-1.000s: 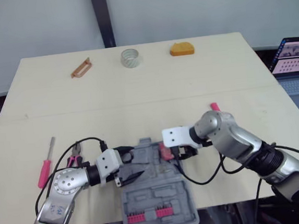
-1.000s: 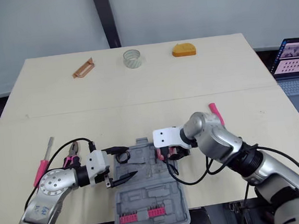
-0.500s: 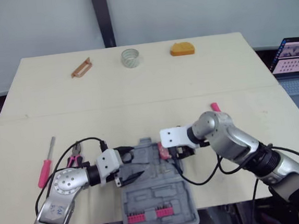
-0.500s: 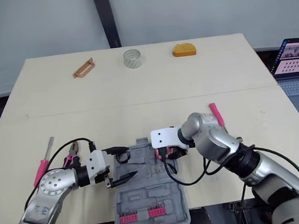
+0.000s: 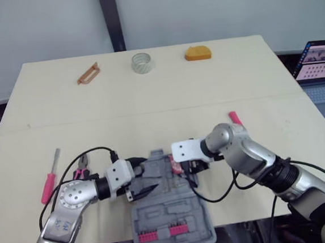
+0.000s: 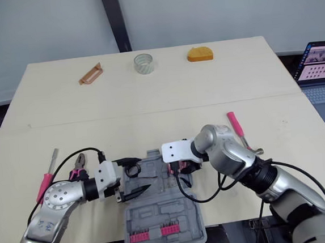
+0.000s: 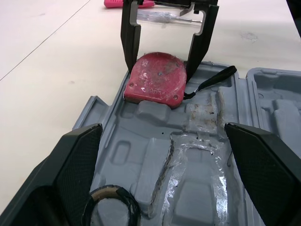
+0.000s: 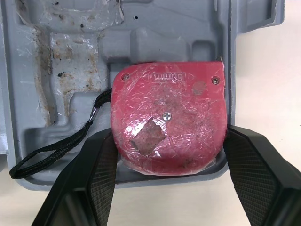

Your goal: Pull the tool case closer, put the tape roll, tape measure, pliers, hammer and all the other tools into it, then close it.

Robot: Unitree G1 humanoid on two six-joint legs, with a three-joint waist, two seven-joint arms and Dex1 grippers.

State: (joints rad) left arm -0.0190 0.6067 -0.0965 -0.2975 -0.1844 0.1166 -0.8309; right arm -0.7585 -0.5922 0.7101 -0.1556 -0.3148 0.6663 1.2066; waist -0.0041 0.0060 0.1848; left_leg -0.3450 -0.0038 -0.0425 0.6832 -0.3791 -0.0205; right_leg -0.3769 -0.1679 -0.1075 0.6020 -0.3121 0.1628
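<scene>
Edging rightward over the last 1 second, the left gripper (image 5: pixel 144 175) hovers with fingers apart over the left side of the open tool case (image 5: pixel 171 217). The right gripper (image 7: pixel 162 73) has slid left, its 2 fingers clamped on the red tape measure (image 8: pixel 167 122). The tape measure rests at the case's far rim, directly between them, so letting go looks next.

A pale wooden table (image 5: pixel 149 94), seamed across, takes the centre. At 12 o'clock stands a light grey wall (image 5: pixel 226 8) split by a dark post (image 5: pixel 110 21). At 3 o'clock sits an open, lit laptop (image 5: pixel 318 62).
</scene>
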